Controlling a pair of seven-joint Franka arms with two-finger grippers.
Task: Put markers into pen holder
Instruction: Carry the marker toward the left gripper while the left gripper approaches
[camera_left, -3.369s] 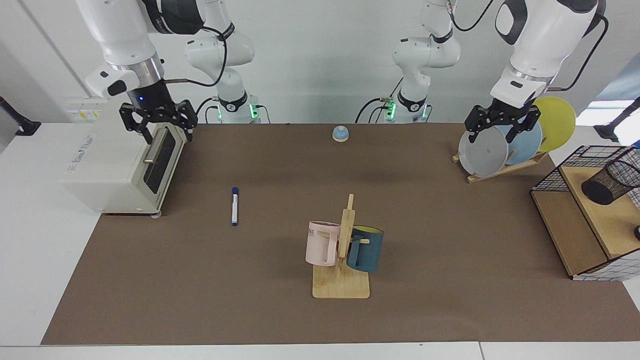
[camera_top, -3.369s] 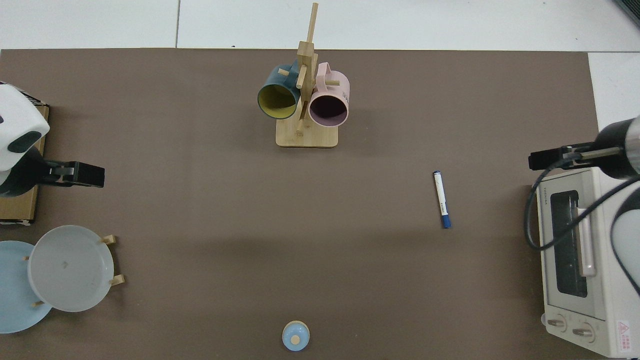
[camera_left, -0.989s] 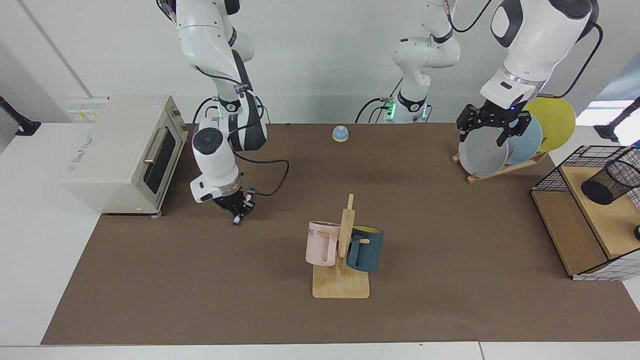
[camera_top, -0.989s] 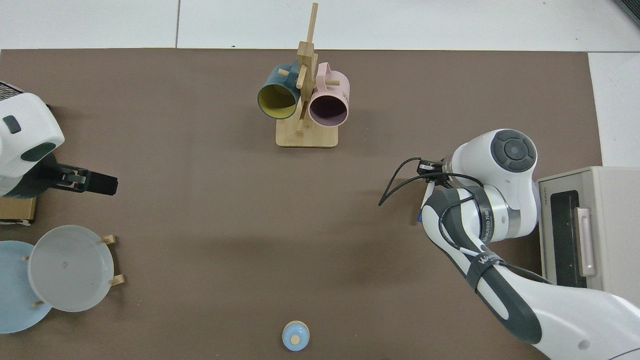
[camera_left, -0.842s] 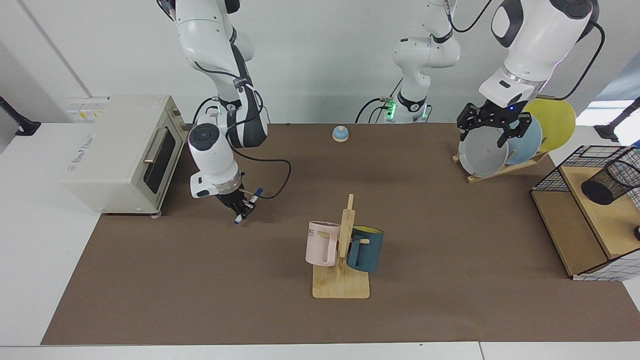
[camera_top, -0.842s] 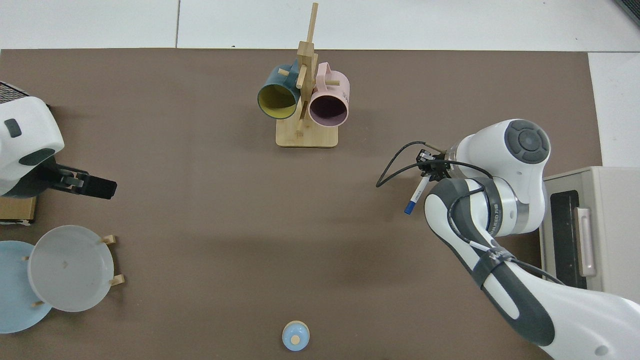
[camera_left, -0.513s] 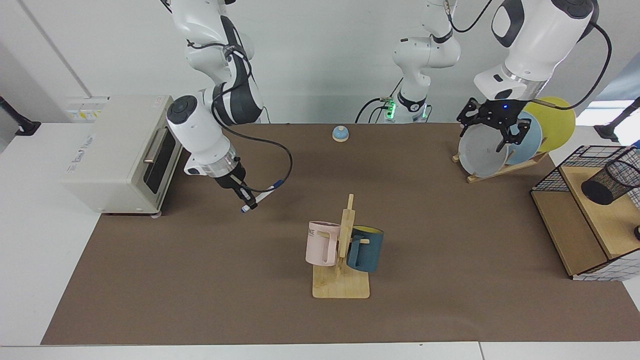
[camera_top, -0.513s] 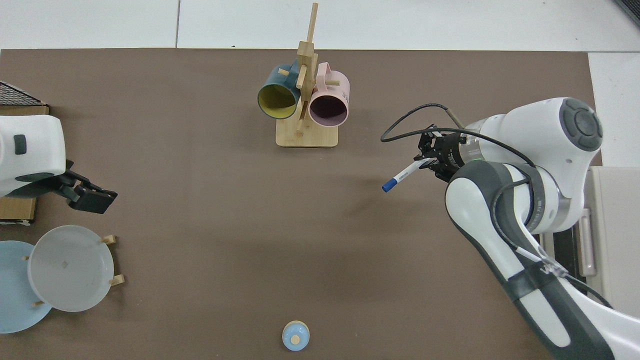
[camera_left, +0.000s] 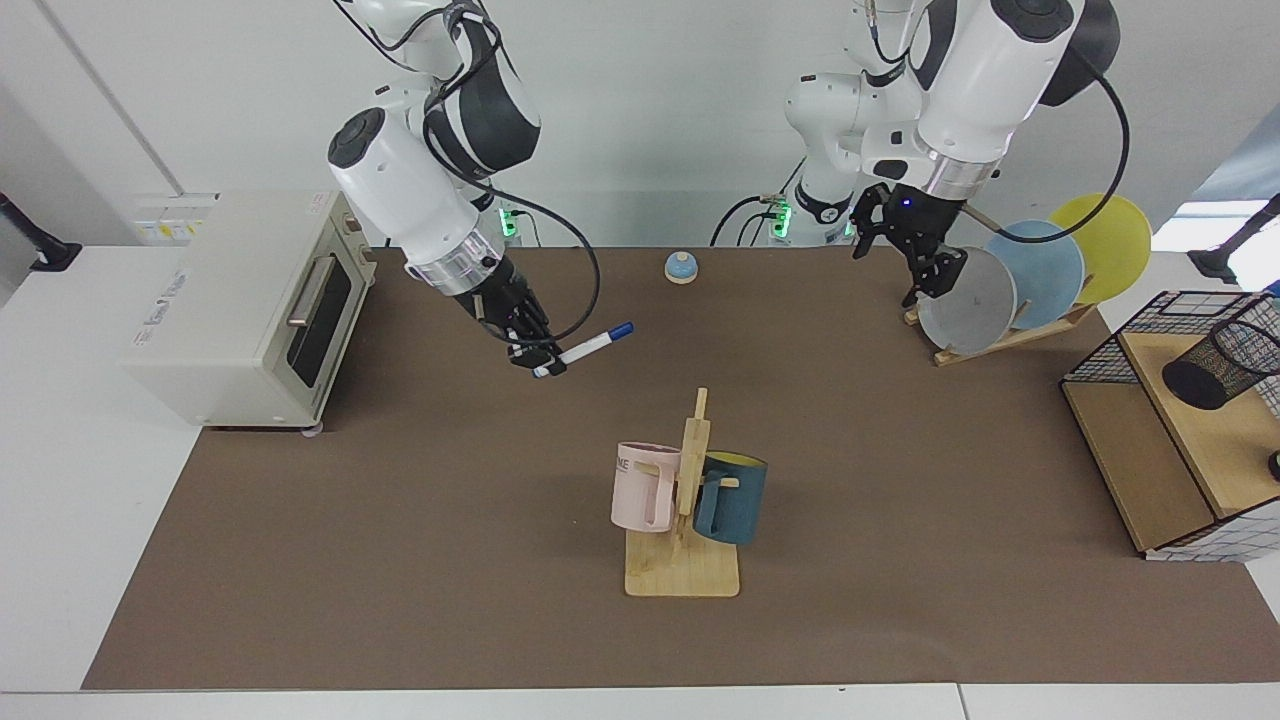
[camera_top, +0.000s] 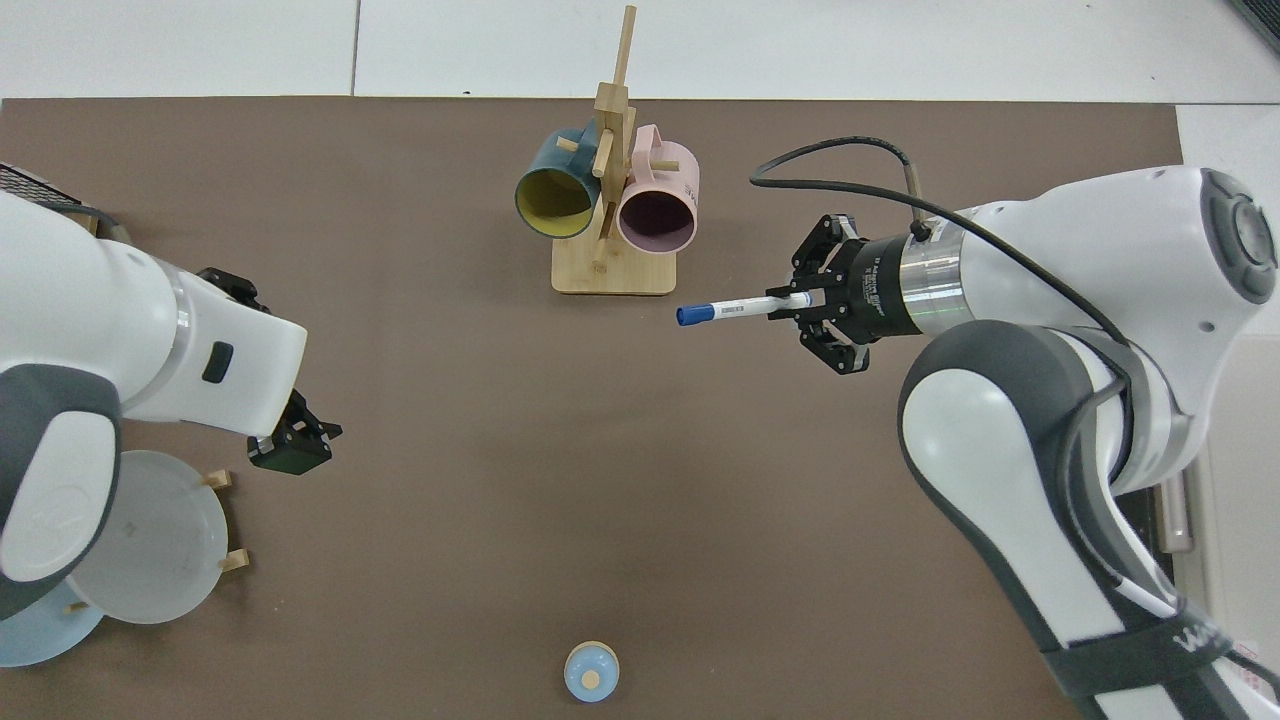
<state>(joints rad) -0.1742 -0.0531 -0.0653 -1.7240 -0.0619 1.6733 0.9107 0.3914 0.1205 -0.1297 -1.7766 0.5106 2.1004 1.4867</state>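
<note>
The marker (camera_left: 585, 350) has a white barrel and a blue cap. The pen holder (camera_left: 1222, 364) is black wire mesh. The table mat (camera_left: 400, 520) is plain brown. One mug (camera_left: 643, 486) is pink, the other mug (camera_left: 731, 497) dark blue with a yellow inside. The plates (camera_left: 1030, 274) are grey, light blue and yellow. The toaster oven (camera_left: 235, 305) is cream.

Bright even light, soft shadows, sharp
</note>
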